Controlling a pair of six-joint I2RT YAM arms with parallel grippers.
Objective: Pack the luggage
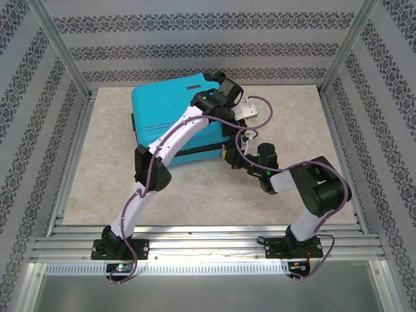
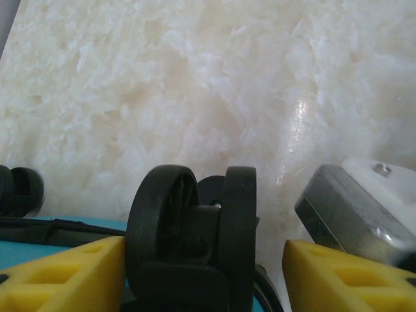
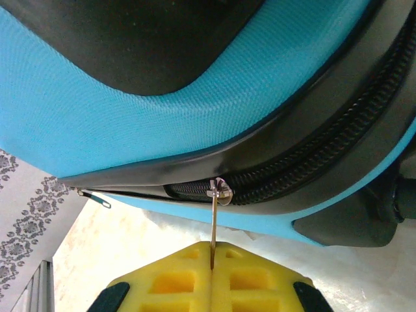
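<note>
Table [image 1: 97, 185]: one pale, marbled, stone-look slab. The luggage [image 1: 166, 107], one small bright turquoise soft-sided suitcase, lies flat on it toward the far side, left of centre.

Arms, two. My left arm [image 1: 172, 140], white with black joints, rises from its base at the near left. It leans forward over the suitcase lid with the wrist turned down at the far right corner. My right arm [image 1: 312, 192], black and white, is folded hard at the elbow. Its forearm runs left and low to the suitcase's near right corner.

Left gripper [image 2: 203, 244]: my yellow fingers [image 2: 65, 273] stand apart and straddle a black twin-disc castor [image 2: 188, 227]. There is a clear gap on the castor's right side; on its left I cannot tell touching from just beside. A second black castor [image 2: 19, 192] sits at the left edge of that wrist view, so two castors are counted.

Right gripper [image 3: 212, 246]: my fingers are pressed together, clamped on a thin metal zipper pull [image 3: 212, 218]. The pull stands upright from its slider on the black zipper band [image 3: 338, 146]. A second small metal pull [image 3: 94, 197] lies further left on the same band, which makes two pulls.
</note>
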